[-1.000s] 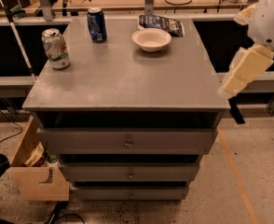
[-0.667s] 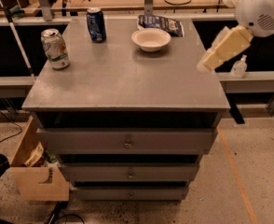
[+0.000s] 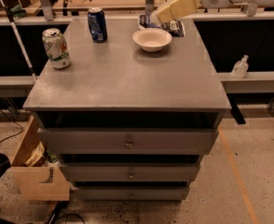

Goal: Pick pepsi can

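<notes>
The pepsi can (image 3: 97, 24), dark blue with a silver top, stands upright at the back left of the grey cabinet top (image 3: 123, 73). My gripper (image 3: 176, 7) with pale yellow fingers reaches in from the upper right, above the back of the cabinet and over the white bowl (image 3: 152, 39). It is well to the right of the can and holds nothing I can see.
A white-and-green can (image 3: 56, 48) stands at the left edge. A dark snack bag (image 3: 174, 27) lies behind the bowl. A small white bottle (image 3: 240, 67) sits on the ledge at right. A wooden box (image 3: 34, 176) stands on the floor at lower left.
My gripper has swung up and leftward from beside the cabinet's right edge to above the bowl at the back. The cans and bowl have not moved.
</notes>
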Motion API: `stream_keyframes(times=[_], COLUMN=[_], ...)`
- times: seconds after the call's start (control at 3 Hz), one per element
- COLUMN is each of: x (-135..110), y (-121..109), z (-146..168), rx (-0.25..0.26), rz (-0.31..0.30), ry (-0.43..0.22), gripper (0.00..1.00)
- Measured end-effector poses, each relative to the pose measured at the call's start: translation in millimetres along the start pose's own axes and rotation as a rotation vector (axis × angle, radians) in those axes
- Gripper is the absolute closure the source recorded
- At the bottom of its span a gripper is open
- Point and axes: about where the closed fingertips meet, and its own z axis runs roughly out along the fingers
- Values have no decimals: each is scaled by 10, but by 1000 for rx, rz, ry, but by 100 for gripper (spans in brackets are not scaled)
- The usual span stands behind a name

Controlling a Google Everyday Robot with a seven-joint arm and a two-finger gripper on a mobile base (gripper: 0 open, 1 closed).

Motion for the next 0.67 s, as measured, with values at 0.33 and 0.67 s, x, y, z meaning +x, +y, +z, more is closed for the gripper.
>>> stream_keyframes(times=[0.33, 0.67], x=[-99, -97], y=[-154, -151], z=[18, 13], rx=[64, 63], rz=[3, 2], ry=[-33, -32], gripper=[0, 0])
